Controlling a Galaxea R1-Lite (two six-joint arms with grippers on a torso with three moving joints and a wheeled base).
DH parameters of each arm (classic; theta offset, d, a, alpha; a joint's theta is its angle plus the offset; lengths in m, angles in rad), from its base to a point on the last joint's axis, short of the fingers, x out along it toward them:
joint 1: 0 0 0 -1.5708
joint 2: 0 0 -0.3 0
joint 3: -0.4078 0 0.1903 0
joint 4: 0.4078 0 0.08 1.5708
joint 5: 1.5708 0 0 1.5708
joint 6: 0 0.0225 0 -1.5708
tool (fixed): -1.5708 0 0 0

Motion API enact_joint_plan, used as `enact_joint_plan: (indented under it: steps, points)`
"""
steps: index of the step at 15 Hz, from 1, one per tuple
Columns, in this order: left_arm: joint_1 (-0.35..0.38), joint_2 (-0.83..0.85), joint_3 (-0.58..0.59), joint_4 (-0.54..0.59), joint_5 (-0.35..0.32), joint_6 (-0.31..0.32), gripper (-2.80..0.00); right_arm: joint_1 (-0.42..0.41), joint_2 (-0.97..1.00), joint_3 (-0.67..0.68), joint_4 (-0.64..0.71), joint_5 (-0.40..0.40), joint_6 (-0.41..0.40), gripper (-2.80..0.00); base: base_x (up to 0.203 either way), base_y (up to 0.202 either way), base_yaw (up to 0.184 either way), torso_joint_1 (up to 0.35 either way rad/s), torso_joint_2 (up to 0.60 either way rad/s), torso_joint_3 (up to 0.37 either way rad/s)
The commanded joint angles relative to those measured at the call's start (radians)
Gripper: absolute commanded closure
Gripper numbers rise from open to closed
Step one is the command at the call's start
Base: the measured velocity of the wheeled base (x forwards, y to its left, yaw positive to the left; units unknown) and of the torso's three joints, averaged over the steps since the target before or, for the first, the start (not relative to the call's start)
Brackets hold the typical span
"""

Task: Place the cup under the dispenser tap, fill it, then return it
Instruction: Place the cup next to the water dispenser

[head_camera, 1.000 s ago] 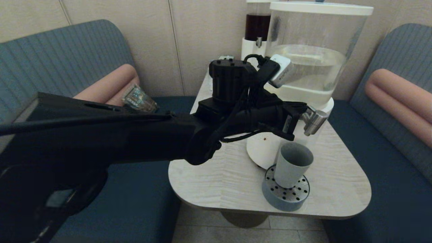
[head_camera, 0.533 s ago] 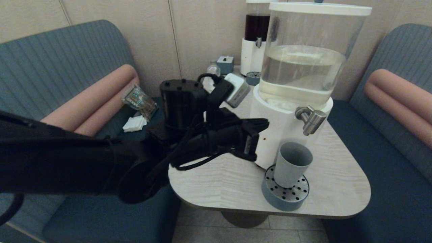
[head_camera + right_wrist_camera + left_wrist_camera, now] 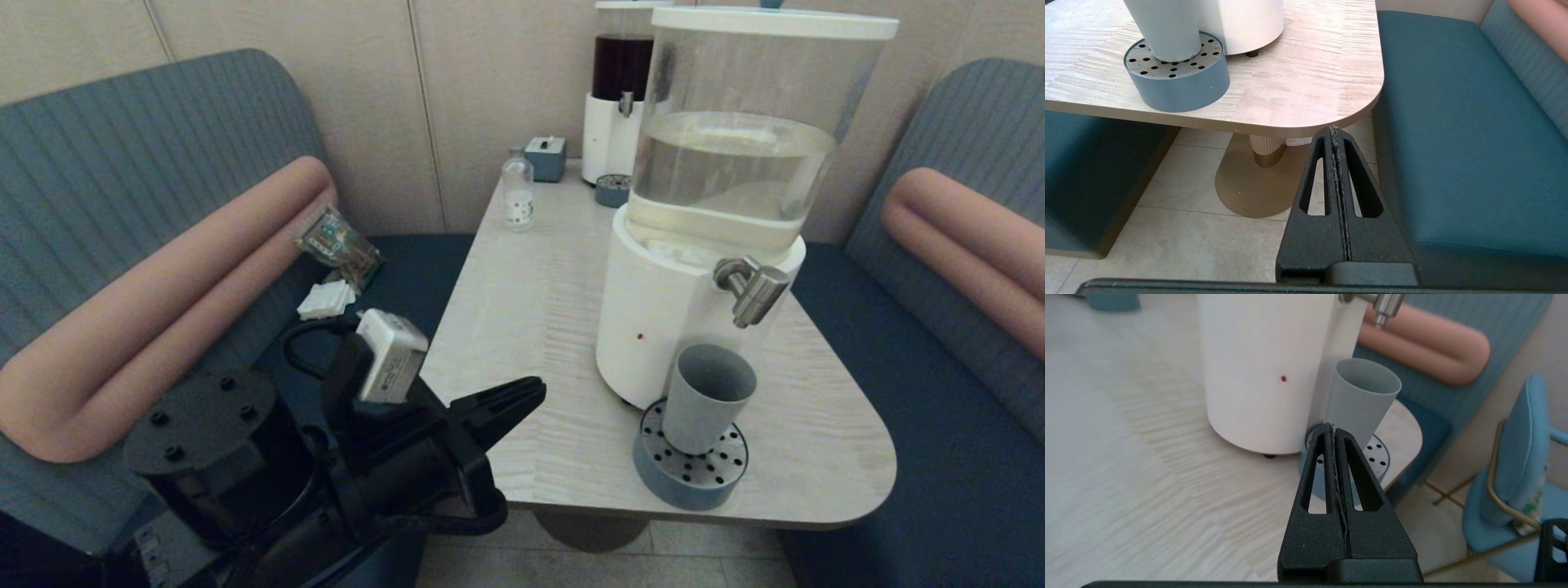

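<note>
Beside the cup [image 3: 705, 396], a white dispenser [image 3: 653, 318].

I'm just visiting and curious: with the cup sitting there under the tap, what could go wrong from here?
The cup stands upright on the drip tray, but a clumsy grab could tip it. The left gripper, fingers shut, sits low at the table's near edge; it must open before reaching back. The tap overhangs the cup, so lifting straight up might knock it.
</note>
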Motion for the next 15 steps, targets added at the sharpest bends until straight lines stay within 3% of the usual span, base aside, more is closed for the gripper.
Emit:
enact_joint_plan:
  steps: [1,2,3,5,8,15]
  points:
    - [0.001,0.033,0.043,-0.062,-0.016,0.002,0.00,0.000,0.002,0.001,0.000,-0.001,0.000,0.00,0.000,0.000,0.000,0.000,0.00,0.000]
    - [0.001,0.037,0.044,-0.062,-0.045,0.006,0.00,0.000,0.002,0.001,0.000,-0.001,0.000,0.00,0.000,0.000,0.000,0.000,0.00,0.000]
    - [0.002,0.050,0.052,-0.062,-0.071,0.014,-2.80,0.000,0.002,0.000,0.000,-0.001,0.000,0.00,0.000,0.000,0.000,0.000,0.00,0.000]
    - [0.002,0.083,0.048,-0.062,-0.116,0.032,-2.80,0.000,0.002,0.000,0.000,-0.001,0.000,0.00,0.000,0.000,0.000,0.000,0.00,0.000]
    - [0.003,0.155,-0.003,-0.062,-0.309,0.040,-2.80,0.000,0.002,0.000,0.000,-0.001,0.000,0.00,0.000,0.000,0.000,0.000,0.00,0.000]
    - [0.015,0.357,-0.290,-0.062,-0.360,0.070,-2.80,0.000,0.002,0.000,0.000,-0.001,0.000,0.00,0.000,0.000,0.000,0.000,0.00,0.000]
